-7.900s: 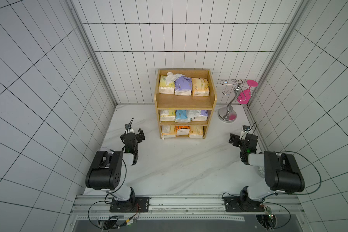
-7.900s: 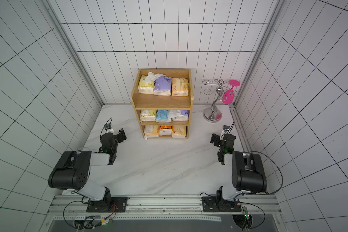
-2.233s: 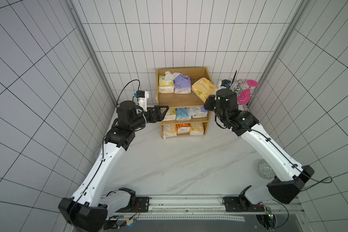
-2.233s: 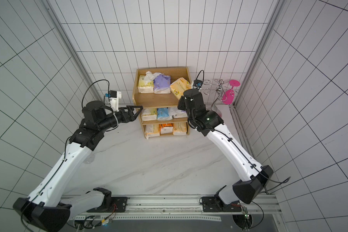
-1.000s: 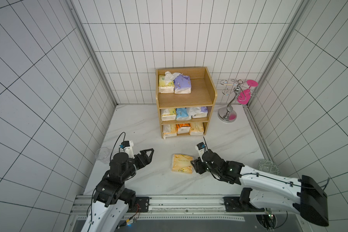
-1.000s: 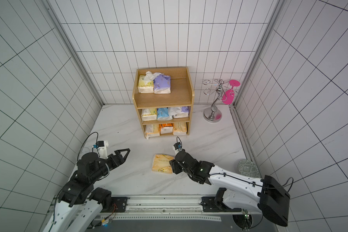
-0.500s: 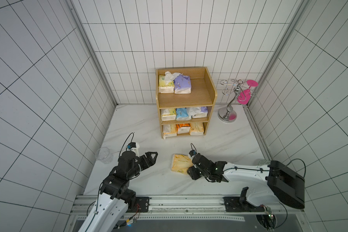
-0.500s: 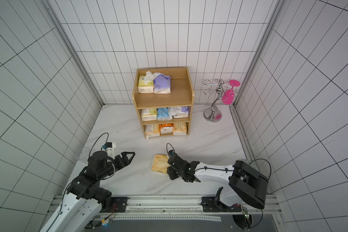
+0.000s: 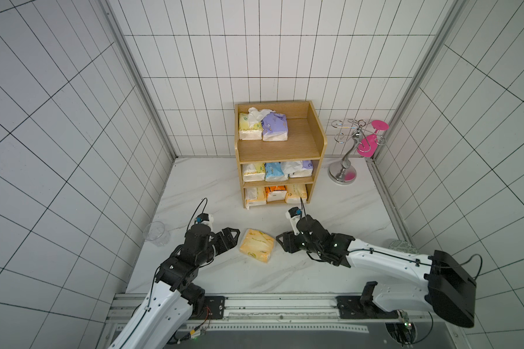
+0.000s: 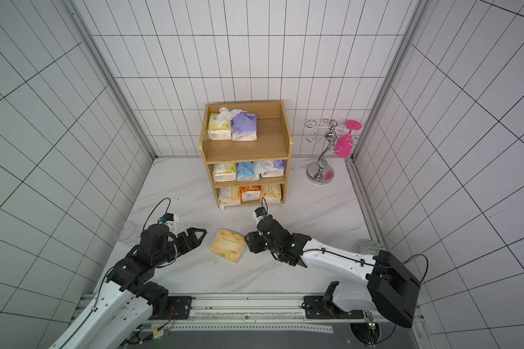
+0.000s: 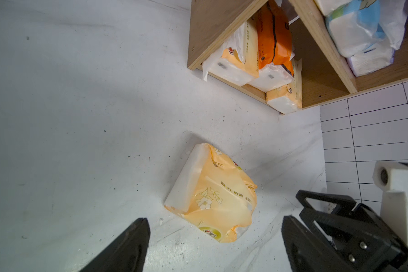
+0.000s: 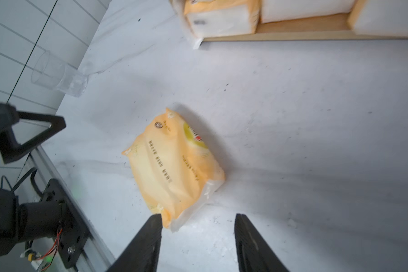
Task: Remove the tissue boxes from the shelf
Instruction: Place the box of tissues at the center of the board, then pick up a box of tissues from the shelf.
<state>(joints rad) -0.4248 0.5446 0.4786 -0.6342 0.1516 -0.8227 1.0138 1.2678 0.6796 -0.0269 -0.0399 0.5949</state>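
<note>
Top views both show the left arm (image 9: pixel 194 247) now nearer the peach-orange pack (image 9: pixel 257 248).

We get both top views from high over the rail side, facing down toward the back wall, far enough to hold both arms and the light-wood three-tier shelf (image 9: pixel 297 142). Each wrist camera rides low over the white marble tabletop (image 11: pixel 80 117), looking along its jaws. Both find the peach-orange soft plastic tissue pack (image 12: pixel 174 164) just ahead of the jaws, the shelf's bottom tier beyond. Left wrist also catches the right gripper (image 11: pixel 325 202) beside its jaws; right wrist, the left gripper (image 12: pixel 33 134).
</note>
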